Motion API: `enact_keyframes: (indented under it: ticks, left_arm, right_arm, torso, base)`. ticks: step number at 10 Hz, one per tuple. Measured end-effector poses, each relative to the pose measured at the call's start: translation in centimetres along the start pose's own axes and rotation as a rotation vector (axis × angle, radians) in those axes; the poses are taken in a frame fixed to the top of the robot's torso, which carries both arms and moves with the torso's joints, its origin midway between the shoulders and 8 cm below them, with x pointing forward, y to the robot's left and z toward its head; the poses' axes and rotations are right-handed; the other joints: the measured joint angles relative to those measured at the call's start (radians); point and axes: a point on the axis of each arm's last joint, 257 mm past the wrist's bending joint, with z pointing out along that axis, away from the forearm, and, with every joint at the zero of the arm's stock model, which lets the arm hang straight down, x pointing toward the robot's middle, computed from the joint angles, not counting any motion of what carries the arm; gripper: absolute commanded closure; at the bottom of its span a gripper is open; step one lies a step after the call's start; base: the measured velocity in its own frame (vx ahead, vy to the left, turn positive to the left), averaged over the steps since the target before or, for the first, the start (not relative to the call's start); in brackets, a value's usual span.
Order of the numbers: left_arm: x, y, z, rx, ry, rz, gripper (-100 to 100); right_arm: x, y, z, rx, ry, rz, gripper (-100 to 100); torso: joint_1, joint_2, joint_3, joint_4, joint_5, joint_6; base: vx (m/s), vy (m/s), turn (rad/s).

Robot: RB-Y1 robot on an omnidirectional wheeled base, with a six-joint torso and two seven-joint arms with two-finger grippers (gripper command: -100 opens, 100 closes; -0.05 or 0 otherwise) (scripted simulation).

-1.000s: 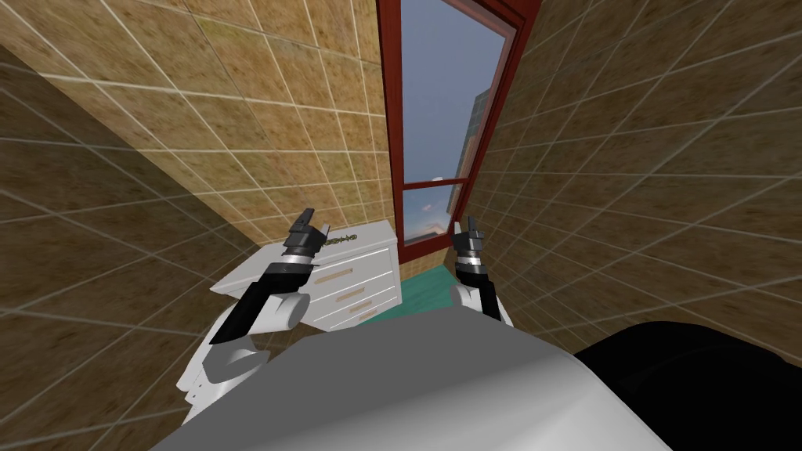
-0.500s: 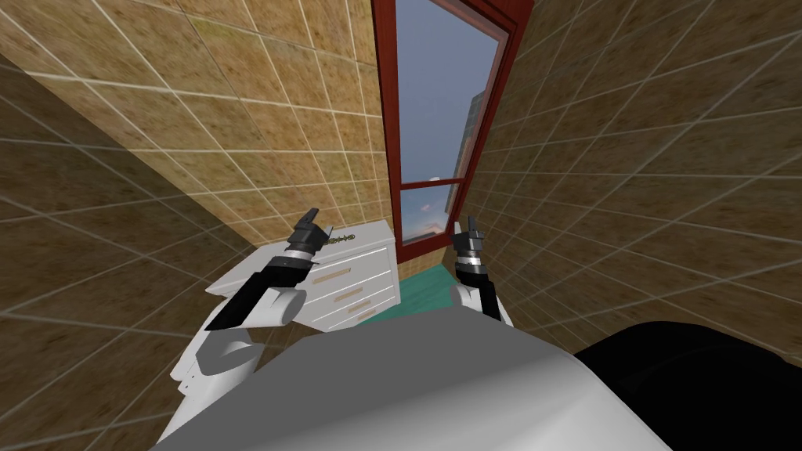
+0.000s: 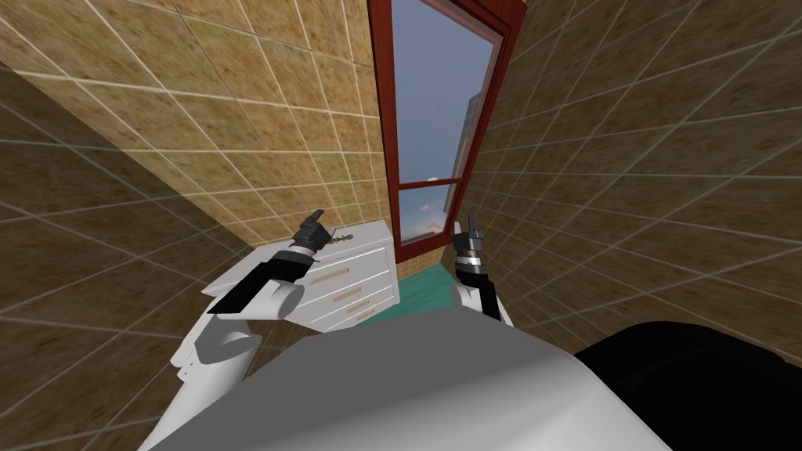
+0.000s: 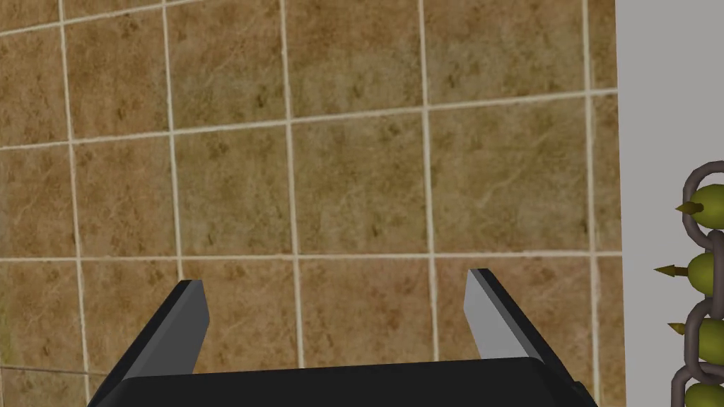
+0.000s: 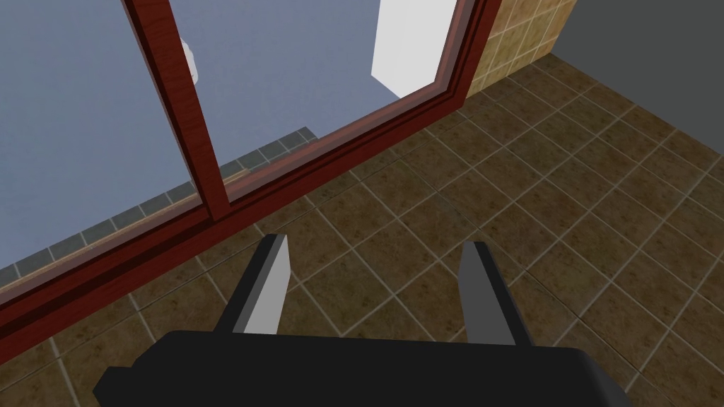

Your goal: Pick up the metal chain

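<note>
The chain [image 3: 342, 237], dark links with olive spiked beads, lies on the far end of a white dresser's top [image 3: 370, 232], close to the tiled wall. My left gripper [image 3: 316, 217] hovers over the dresser just short of the chain, to its left. In the left wrist view that gripper [image 4: 336, 282] is open and faces the tiled wall, with the chain [image 4: 700, 297] off to one side of the fingers on the pale top [image 4: 668, 141]. My right gripper [image 3: 467, 225] is raised by the window, open [image 5: 375, 244] and holding nothing.
The dresser has four drawers [image 3: 348, 290] and stands in a tiled corner. A tall red-framed window [image 3: 438, 117] rises just right of it. A strip of teal floor [image 3: 415, 283] lies between dresser and window. A black area [image 3: 705, 376] shows at lower right.
My left arm has stretched forward over the dresser, bringing its gripper a little nearer the chain. The head camera has shifted slightly. The right arm has stayed put.
</note>
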Motion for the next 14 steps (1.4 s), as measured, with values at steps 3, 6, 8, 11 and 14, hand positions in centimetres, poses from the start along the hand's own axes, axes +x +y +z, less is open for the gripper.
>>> enact_keyframes:
  ticks: [3, 6, 8, 11, 14]
  left_arm:
    - [-0.3, 1.3, 0.5, -0.069, 0.01, -0.03, -100]
    - [-0.8, 2.5, 1.1, -0.139, 0.015, -0.06, -100]
    - [-1.1, 3.7, 1.1, -0.189, 0.011, -0.076, -100]
    - [-1.5, 4.6, 1.6, -0.258, 0.01, -0.106, -100]
    - [-2.0, 5.8, 1.6, -0.337, 0.002, -0.137, -100]
  right_arm:
    - [0.0, 0.0, 0.0, 0.0, 0.0, 0.0, 0]
    - [0.0, 0.0, 0.0, 0.0, 0.0, 0.0, 0]
    - [0.0, 0.0, 0.0, 0.0, 0.0, 0.0, 0]
    - [0.0, 0.0, 0.0, 0.0, 0.0, 0.0, 0]
    - [0.0, 0.0, 0.0, 0.0, 0.0, 0.0, 0]
  torso:
    - [0.0, 0.0, 0.0, 0.0, 0.0, 0.0]
    - [0.0, -0.001, 0.0, 0.0, 0.0, 0.0]
    - [0.001, 0.0, 0.0, 0.0, 0.0, 0.0]
    - [0.001, -0.001, 0.0, 0.0, 0.0, 0.0]
    - [0.001, -0.001, 0.0, 0.0, 0.0, 0.0]
  base:
    - [-0.004, -0.008, -0.029]
    - [0.0, -0.004, -0.025]
    - [0.001, -0.003, -0.026]
    - [0.003, -0.002, -0.025]
    - [0.004, -0.001, -0.027]
